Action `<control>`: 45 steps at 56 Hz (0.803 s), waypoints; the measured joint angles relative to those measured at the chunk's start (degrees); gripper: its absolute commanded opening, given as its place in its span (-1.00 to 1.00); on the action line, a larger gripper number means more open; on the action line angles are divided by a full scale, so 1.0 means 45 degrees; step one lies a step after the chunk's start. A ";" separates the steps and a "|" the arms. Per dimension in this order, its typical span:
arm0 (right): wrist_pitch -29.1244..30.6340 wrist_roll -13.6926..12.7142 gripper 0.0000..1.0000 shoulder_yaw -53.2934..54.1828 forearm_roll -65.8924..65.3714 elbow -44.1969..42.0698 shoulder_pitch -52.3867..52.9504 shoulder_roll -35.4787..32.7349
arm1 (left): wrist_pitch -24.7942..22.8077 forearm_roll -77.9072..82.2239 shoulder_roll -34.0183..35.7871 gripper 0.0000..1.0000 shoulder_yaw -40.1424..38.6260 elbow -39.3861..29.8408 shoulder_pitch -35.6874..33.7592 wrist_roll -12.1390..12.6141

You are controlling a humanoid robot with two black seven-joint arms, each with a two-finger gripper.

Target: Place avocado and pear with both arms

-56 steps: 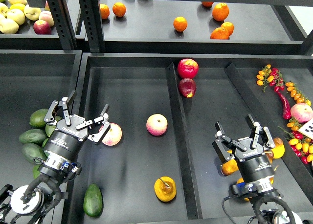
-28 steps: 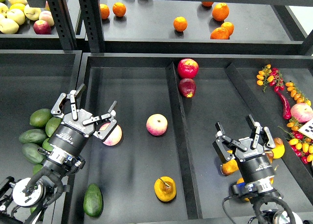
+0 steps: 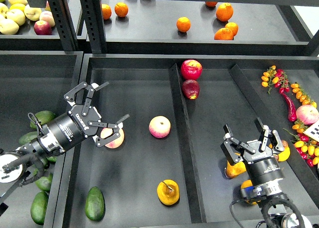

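Since a moment ago, the left gripper [image 3: 102, 110] has swung right, over the left bin [image 3: 134, 198], its fingers spread wide and empty above a pink apple [image 3: 113, 137] it half hides. The right gripper [image 3: 255, 136] has stayed at the same height, fingers also open, hiding part of the orange fruit [image 3: 233, 169] behind it. The avocado [image 3: 94, 203] lies near the bin's front left corner. The pear [image 3: 168, 192] sits by the front edge.

dark green avocado [image 3: 94, 203] lies flat, bin's near-left corner; yellow-orange pear [image 3: 168, 192] rests w/ stem up nearby.
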 measured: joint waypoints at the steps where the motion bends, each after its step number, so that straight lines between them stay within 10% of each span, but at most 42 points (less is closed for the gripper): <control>1: -0.0005 0.0001 0.99 0.0001 -0.0001 0.0000 0.0000 0.0000 | 0.0000 0.0087 0.0073 0.99 0.0077 0.0005 -0.0043 0.0053; 31: -0.0579 0.0099 0.99 0.0177 -0.0003 0.0000 0.0056 0.0000 | -0.0003 0.3358 0.1576 0.99 0.2948 0.0195 -0.2172 0.2326; 45: -0.1741 0.0133 0.99 0.0780 -0.0004 -0.0033 0.0612 0.0000 | -0.0003 0.3895 0.2362 0.99 0.5307 0.0301 -0.4375 0.2504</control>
